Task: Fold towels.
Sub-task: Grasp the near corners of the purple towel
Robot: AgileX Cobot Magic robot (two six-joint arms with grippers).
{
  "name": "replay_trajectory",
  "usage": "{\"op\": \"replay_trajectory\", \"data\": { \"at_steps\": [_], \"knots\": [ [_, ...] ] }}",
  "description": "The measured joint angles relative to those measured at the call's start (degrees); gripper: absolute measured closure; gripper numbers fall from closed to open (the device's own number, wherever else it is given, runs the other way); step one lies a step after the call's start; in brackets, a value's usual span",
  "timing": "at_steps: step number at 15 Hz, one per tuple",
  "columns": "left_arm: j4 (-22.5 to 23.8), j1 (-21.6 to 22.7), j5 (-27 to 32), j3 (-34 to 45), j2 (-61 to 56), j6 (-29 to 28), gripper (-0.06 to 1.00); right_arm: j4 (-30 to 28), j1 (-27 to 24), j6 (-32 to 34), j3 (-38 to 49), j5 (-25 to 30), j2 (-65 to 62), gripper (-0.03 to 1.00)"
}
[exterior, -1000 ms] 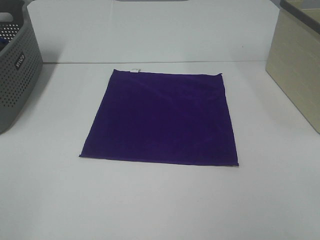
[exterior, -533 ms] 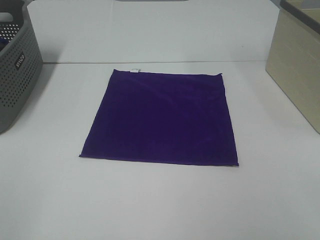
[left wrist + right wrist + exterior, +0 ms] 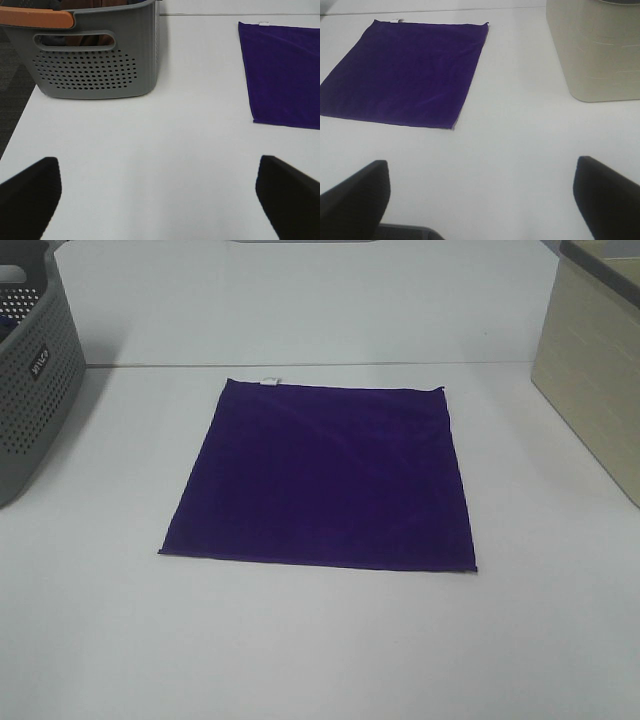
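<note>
A deep purple towel (image 3: 325,475) lies flat and spread out in the middle of the white table, with a small white tag (image 3: 269,381) on its far edge. It also shows in the left wrist view (image 3: 285,75) and the right wrist view (image 3: 405,70). Neither gripper appears in the exterior high view. My left gripper (image 3: 160,195) is open and empty, with its dark fingers (image 3: 30,195) wide apart over bare table, apart from the towel. My right gripper (image 3: 480,200) is open and empty too, its fingers (image 3: 607,197) wide apart, short of the towel's near corner.
A grey perforated basket (image 3: 30,390) stands at the table's left edge and shows in the left wrist view (image 3: 90,55) with an orange handle. A beige box (image 3: 595,370) stands at the right edge, also in the right wrist view (image 3: 592,50).
</note>
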Motion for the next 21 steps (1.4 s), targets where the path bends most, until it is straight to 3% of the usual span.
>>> {"op": "replay_trajectory", "data": {
  "at_steps": [9,12,14,15,17,19,21],
  "knots": [
    [-1.03,0.0,0.0,0.0,0.23,-0.63,-0.05,0.11,0.0,0.0,0.0,0.0,0.0,0.01],
    [-1.26,0.0,5.61,-3.67,9.63,-0.11,-0.05,2.01,0.0,0.52,-2.35,1.09,2.35,0.01],
    [-1.26,0.0,9.51,-10.66,23.09,1.89,-0.05,3.72,0.0,2.86,-7.62,7.05,14.21,0.01],
    [-1.26,0.0,9.63,-18.33,36.44,4.18,-0.05,4.01,0.0,4.76,-15.53,9.28,30.83,0.01],
    [-1.66,0.0,9.63,-23.32,46.07,6.25,-0.05,4.47,0.0,4.18,-22.4,9.17,44.06,0.01],
    [-6.42,0.0,9.51,-29.39,58.38,10.54,-0.05,7.62,0.0,-0.74,-27.96,8.59,58.79,0.01],
    [-14.55,0.0,9.05,-31.91,68.98,15.18,-0.05,14.61,0.0,-6.19,-29.28,4.98,68.93,0.01]
  ]
}}
